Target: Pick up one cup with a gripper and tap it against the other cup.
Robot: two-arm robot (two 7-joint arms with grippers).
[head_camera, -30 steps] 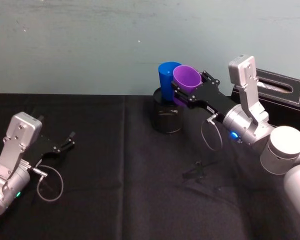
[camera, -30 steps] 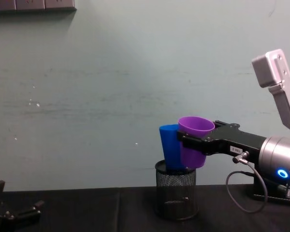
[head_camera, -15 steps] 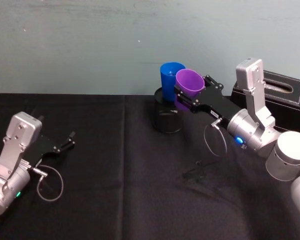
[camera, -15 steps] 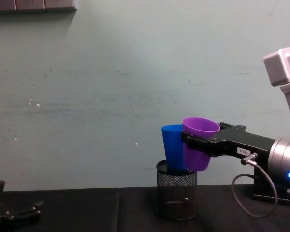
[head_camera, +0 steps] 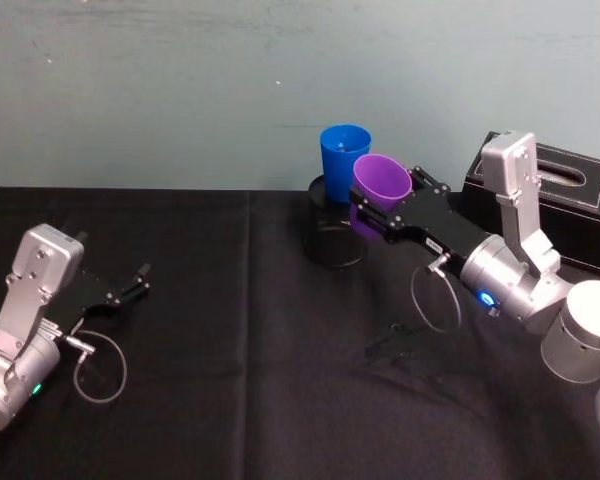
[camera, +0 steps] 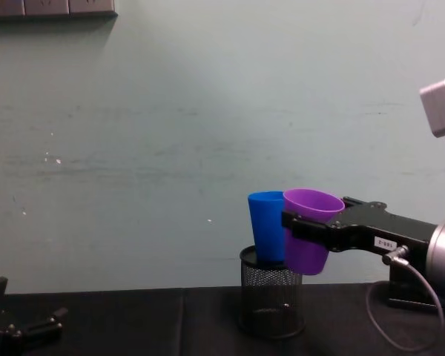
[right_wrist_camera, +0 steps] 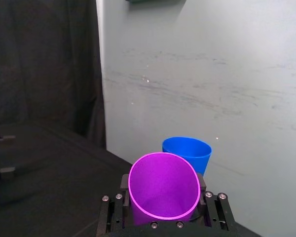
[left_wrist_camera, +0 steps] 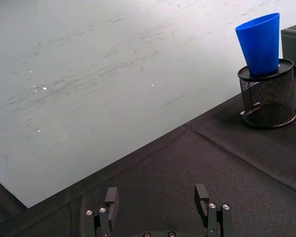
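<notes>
Purple cup (head_camera: 382,180) hangs clamped in my right end effector (head_camera: 368,208), beside the blue cup (head_camera: 344,152) near the tabletop (head_camera: 230,390) far edge. Light, slick plastic, I judge, best gripped mid-wall. Left end effector (head_camera: 132,284) lies parted, left edge.

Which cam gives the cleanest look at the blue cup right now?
Left wrist view: the blue cup stands unobstructed, its base on the upturned mesh holder. In head, chest and right wrist views the purple cup, held by the right end effector, overlaps part of it. The left end effector rests open at left.
</notes>
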